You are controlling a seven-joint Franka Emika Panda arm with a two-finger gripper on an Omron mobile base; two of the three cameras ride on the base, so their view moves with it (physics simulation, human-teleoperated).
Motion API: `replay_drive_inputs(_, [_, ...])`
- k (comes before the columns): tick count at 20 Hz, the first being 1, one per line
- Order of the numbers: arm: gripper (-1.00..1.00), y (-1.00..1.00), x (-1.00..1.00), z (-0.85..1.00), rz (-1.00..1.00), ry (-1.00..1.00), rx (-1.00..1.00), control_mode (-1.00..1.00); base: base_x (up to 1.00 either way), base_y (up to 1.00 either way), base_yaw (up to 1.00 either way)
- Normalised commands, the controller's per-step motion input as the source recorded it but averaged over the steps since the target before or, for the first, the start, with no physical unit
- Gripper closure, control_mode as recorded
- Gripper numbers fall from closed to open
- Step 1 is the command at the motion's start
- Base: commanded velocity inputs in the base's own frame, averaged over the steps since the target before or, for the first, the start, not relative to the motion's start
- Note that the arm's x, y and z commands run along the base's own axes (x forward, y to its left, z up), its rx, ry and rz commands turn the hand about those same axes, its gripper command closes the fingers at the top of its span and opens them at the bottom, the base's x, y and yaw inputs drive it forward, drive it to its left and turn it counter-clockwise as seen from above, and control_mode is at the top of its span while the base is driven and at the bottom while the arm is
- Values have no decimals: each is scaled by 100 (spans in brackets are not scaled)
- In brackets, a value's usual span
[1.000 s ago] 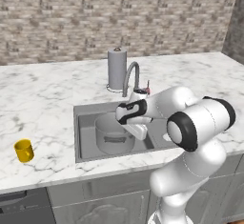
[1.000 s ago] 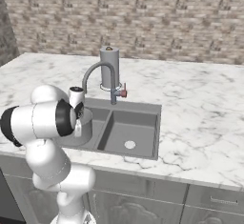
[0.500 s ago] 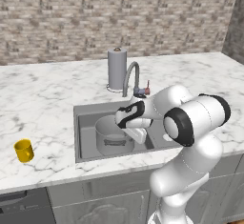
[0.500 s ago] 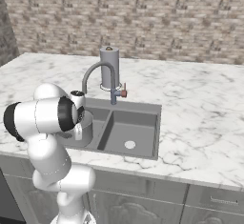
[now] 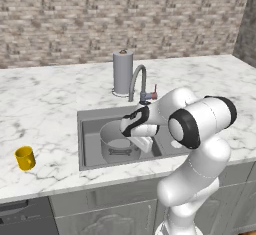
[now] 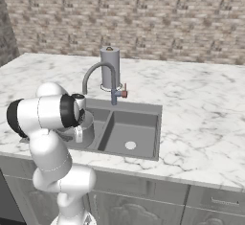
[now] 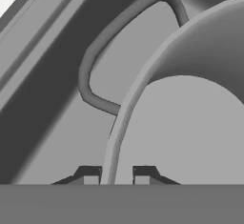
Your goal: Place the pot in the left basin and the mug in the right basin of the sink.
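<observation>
The end effector [image 7: 116,175] is open around the rim of the pot [image 5: 116,140], one finger on each side of the wall. The pot is in the left basin [image 5: 90,139]; the mug [image 5: 25,157] stands on the worktop [image 5: 45,104].

The white arm rises from about five o'clock in the left base view, bends at a big dark-banded elbow near three o'clock, and reaches back toward the centre, forearm sloping down to a black-and-white wrist. In the right base view the same elbow sits near nine o'clock, the wrist tucked just to its three o'clock side. The gripper [image 5: 144,146] points downward from the wrist. In the hand view its two dark fingertips [image 7: 90,175] stand at six o'clock, a narrow gap between them, open around a thin pot rim [image 7: 125,118] that runs up toward one o'clock.
</observation>
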Motion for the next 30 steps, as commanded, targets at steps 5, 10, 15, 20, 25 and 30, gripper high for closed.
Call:
replay_drive_inputs(5, [100, 0, 2, 0, 0, 0, 0, -100, 0, 0, 0])
replay_drive_inputs(10, [-100, 0, 0, 0, 0, 0, 0, -100, 0, 0, 0])
replay_drive_inputs(15, [-100, 0, 0, 0, 0, 0, 0, -100, 0, 0, 0])
replay_drive_inputs(20, [-100, -2, 0, 12, 0, 0, 0, -100, 0, 0, 0])
replay_drive_inputs(25, [-100, -2, 0, 44, 0, 0, 0, -100, 0, 0, 0])
replay_drive_inputs(30, [-100, -1, -3, 48, 0, 0, 0, -100, 0, 0, 0])
